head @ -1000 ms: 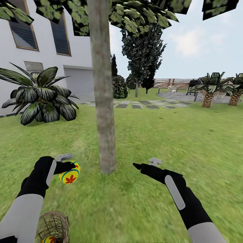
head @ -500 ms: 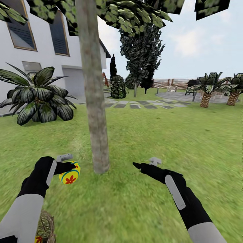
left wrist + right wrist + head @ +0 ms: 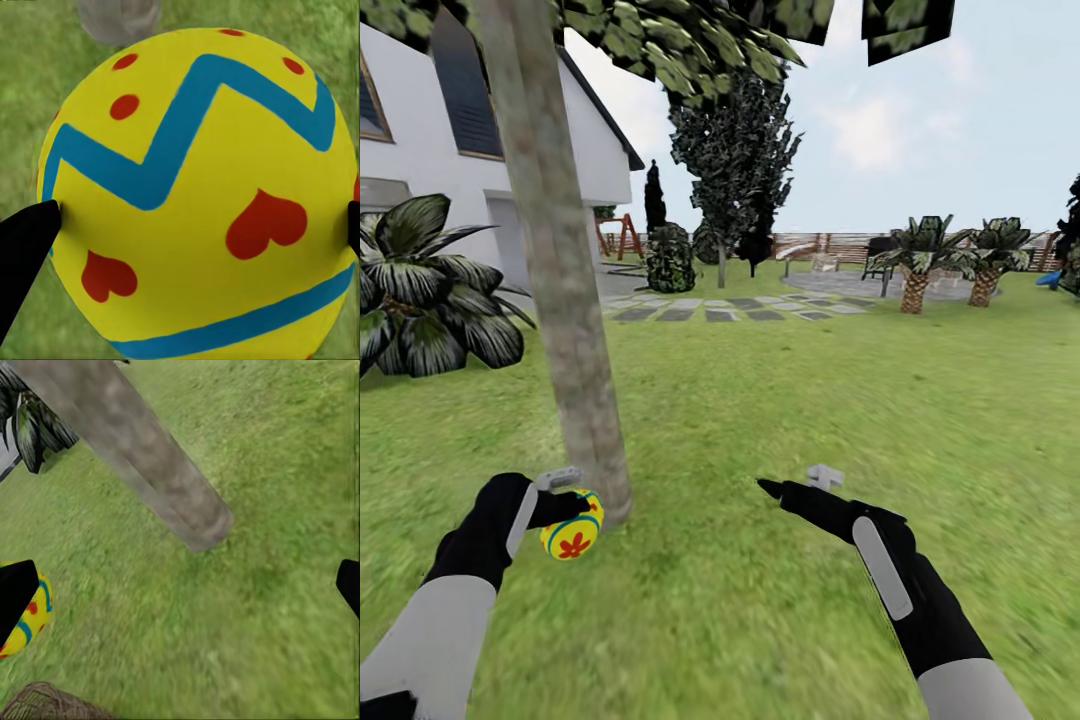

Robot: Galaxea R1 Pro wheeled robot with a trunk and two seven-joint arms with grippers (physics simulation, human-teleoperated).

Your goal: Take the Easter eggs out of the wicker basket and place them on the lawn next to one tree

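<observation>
The view has swung right over the lawn (image 3: 780, 400), so the tree (image 3: 565, 330) now stands nearer the left gripper (image 3: 565, 500), clamped on an Easter egg (image 3: 570, 528) above the grass. The right gripper (image 3: 792, 487) hovers spread, empty.

wicker basket (image 3: 45, 703): cut by frame edge | tree (image 3: 555, 270): crown cropped | lawn (image 3: 780, 620): blurred
</observation>
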